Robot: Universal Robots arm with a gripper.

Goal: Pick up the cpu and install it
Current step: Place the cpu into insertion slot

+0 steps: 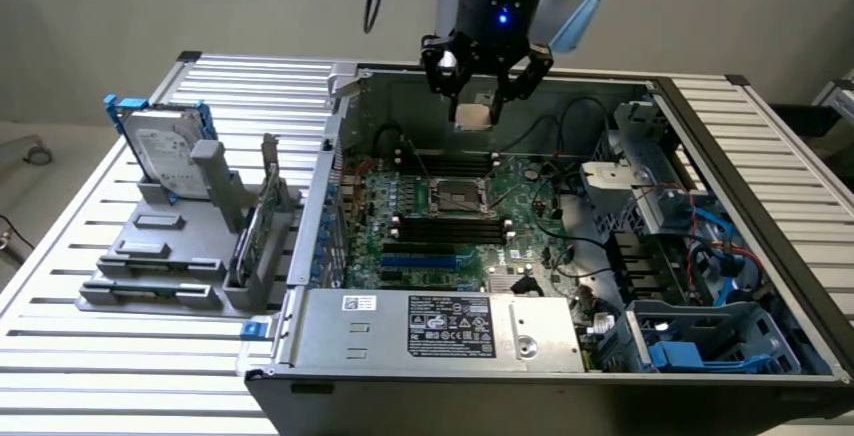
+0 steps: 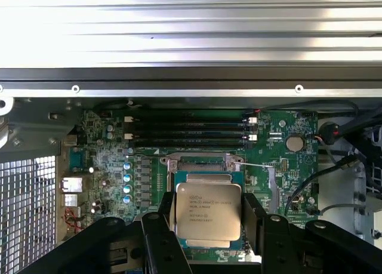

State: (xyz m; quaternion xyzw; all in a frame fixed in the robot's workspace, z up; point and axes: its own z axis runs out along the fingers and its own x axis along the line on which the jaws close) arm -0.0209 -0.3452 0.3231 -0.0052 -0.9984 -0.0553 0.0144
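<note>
1. Gripper (image 1: 478,104): I see it hanging over the far part of the open computer case (image 1: 534,404), above the motherboard (image 1: 521,226).
2. Fingers (image 2: 160,229): black, clamped on two opposite edges of the cpu (image 2: 208,211).
3. The cpu: held in the air, clear of the board, flat, with its silver printed top facing the wrist camera.
4. Socket (image 1: 461,196): dark and metal-framed, mid-board between the memory slots. In the wrist view, its frame shows just behind the cpu.
5. Hard drive (image 1: 170,151): upright in a grey holder (image 1: 160,256) at the exterior view's left, beside the case.
6. Tabletop (image 1: 54,306): slatted metal, carrying both holder and case.
</note>
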